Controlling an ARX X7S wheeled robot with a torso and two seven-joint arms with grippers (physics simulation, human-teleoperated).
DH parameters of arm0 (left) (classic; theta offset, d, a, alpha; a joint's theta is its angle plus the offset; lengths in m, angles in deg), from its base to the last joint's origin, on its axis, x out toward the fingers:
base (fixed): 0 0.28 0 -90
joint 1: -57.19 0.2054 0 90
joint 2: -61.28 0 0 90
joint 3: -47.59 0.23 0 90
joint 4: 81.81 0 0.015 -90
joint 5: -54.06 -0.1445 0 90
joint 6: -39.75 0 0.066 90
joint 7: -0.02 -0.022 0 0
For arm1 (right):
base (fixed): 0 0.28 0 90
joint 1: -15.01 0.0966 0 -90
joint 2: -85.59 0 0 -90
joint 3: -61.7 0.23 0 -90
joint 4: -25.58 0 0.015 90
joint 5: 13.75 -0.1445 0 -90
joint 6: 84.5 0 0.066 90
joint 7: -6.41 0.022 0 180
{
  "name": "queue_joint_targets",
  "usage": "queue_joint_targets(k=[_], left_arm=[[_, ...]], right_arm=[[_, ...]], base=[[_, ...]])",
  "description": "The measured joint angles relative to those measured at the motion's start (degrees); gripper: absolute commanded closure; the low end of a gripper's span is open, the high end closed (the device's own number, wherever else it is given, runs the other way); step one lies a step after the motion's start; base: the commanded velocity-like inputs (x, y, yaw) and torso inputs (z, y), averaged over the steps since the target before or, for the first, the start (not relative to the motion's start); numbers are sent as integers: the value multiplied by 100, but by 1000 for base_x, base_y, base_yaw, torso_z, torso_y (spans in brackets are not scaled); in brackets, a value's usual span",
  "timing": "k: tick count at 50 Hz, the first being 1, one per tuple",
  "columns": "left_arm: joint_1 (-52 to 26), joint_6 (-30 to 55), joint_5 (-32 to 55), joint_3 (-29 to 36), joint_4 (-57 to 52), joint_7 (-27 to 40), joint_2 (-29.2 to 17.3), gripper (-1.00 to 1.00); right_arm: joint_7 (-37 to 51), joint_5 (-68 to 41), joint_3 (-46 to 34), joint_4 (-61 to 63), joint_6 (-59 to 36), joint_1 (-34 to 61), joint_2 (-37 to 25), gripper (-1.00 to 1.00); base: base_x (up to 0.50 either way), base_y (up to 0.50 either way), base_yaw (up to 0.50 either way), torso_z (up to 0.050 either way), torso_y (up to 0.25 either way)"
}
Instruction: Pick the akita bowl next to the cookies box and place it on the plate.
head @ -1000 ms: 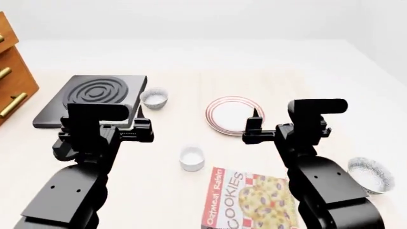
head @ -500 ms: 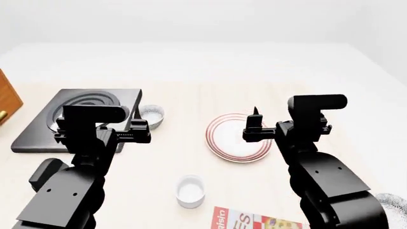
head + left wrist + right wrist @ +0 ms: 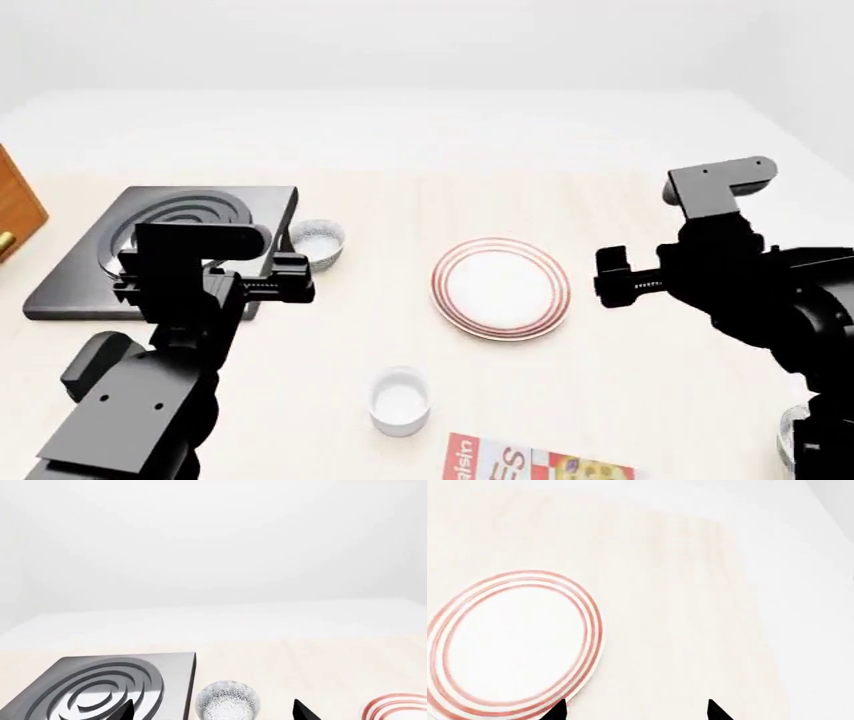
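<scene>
The plate (image 3: 501, 288) lies mid-table, white with red rings; the right wrist view also has the plate (image 3: 514, 645). The cookies box (image 3: 534, 466) peeks in at the bottom edge. The akita bowl beside it is almost wholly hidden behind my right arm, with only a grey sliver (image 3: 789, 440) showing. A look-alike patterned bowl (image 3: 318, 243) sits by the black slab, ahead of my left gripper (image 3: 213, 712), which is open and empty. My right gripper (image 3: 614, 276) hangs right of the plate, open and empty; its tips (image 3: 637, 711) are over bare wood.
A black slab with raised rings (image 3: 167, 240) lies at the left. A plain white cup (image 3: 400, 400) stands in front of the plate. A wooden cabinet corner (image 3: 16, 215) juts in at the far left. The light wooden table (image 3: 400, 200) ends at a white floor.
My right arm has swung to the right, off the plate, which now shows whole. Earlier the head view shifted so the box and near bowl slid toward the bottom edge. The left arm holds still.
</scene>
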Motion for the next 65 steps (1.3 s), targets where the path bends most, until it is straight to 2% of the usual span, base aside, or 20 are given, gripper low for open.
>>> queue_joint_targets(k=[13, 20, 26, 36, 57, 65], left_arm=[[-30, -45, -2, 23, 102, 12, -47, -100], [-25, -78, 7, 17, 141, 19, -65, -100], [-13, -131, 14, 19, 193, 19, -71, -100], [5, -177, 33, 23, 243, 27, -84, -100], [19, -261, 59, 73, 345, 52, -93, -100], [25, -290, 69, 85, 379, 65, -99, -100]], right_arm=[[906, -2322, -724, -849, -645, 715, -1324, -100], [2054, -3498, -571, -1992, -679, 922, -1612, -100], [2705, -4020, -457, -2686, -587, 991, -1805, -100], [3198, -4272, -400, -3516, -352, 1245, -2102, -100], [3115, -3833, -807, -4482, -94, 1946, -2624, -100], [3010, -3787, -910, -4505, -83, 1885, -2739, -100]], base=[[0, 0, 0, 0, 0], [0, 0, 0, 0, 0], [0, 0, 0, 0, 0], [0, 0, 0, 0, 0], [0, 0, 0, 0, 0], [0, 0, 0, 0, 0]])
